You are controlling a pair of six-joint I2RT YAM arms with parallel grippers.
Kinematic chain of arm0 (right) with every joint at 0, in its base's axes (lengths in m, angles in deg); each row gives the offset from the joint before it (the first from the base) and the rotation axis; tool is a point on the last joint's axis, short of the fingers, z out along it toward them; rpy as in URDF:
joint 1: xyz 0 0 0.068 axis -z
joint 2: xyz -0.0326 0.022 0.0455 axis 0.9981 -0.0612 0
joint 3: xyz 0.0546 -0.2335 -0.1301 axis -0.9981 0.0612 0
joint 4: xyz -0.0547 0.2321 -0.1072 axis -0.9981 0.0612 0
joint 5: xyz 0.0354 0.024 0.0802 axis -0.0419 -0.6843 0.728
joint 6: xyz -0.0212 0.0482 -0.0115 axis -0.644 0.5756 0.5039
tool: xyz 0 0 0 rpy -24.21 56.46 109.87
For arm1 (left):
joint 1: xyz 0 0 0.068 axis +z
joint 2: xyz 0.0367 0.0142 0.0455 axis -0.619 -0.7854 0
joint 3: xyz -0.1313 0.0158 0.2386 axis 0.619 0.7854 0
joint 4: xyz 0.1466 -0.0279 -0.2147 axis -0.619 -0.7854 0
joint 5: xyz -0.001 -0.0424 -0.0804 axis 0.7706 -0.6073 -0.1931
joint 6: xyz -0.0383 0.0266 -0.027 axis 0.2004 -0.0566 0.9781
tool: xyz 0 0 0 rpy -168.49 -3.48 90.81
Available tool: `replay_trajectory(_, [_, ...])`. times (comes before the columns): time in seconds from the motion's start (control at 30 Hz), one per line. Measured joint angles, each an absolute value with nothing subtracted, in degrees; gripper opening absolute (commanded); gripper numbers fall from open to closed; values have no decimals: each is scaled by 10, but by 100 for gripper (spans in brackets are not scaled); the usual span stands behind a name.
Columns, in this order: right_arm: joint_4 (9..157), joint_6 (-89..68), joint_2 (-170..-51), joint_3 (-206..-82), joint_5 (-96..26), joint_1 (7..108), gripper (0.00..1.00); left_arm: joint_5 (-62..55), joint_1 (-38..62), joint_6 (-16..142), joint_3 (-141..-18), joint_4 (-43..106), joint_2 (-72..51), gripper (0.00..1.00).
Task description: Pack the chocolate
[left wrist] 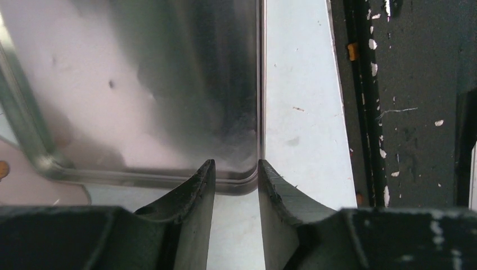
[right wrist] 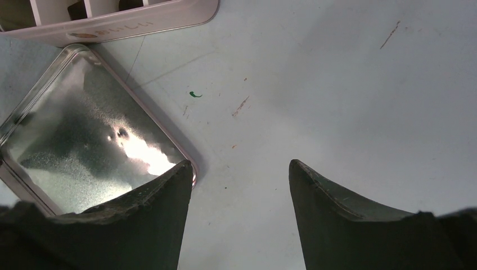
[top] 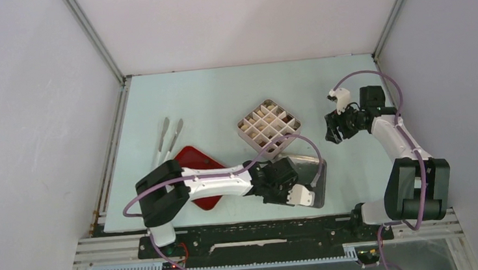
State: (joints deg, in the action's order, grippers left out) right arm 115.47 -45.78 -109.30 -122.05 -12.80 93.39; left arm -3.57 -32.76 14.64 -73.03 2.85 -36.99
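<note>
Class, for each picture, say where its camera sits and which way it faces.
Top external: high behind the robot, looking down at the table; left arm and right arm show.
Left wrist: on the left arm, facing the metal lid corner; left pincer shows.
Right wrist: facing the table beside the lid; right pincer shows.
Shared: the metal lid.

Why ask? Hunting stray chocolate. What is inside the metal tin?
The metal tin shows only bare shiny floor in both wrist views, no pieces. The left tool hides part from above, and neither wrist view shows the whole floor.
</note>
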Motion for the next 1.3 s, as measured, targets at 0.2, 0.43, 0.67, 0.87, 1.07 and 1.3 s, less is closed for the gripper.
replay_trajectory(0.2, [1155, -458, -1093, -1220, -126, 934, 66, -53, -330, 151, -753, 14, -397, 35])
replay_trajectory(0.43, [1155, -458, -1093, -1220, -125, 935, 66, -76, -331, 151, -804, -24, -433, 31])
replay_trajectory(0.67, [1155, -458, -1088, -1220, -119, 939, 66, -83, -331, 150, -812, -47, -434, 31])
replay_trajectory(0.87, [1155, -458, -1087, -1220, -114, 939, 66, -92, -331, 149, -811, -46, -430, 31])
replay_trajectory(1.07, [1155, -458, -1087, -1220, -114, 939, 66, -93, -331, 151, -828, -61, -450, 27])
replay_trajectory(1.3, [1155, -458, -1087, -1220, -114, 939, 66, -96, -331, 151, -859, -87, -479, 2])
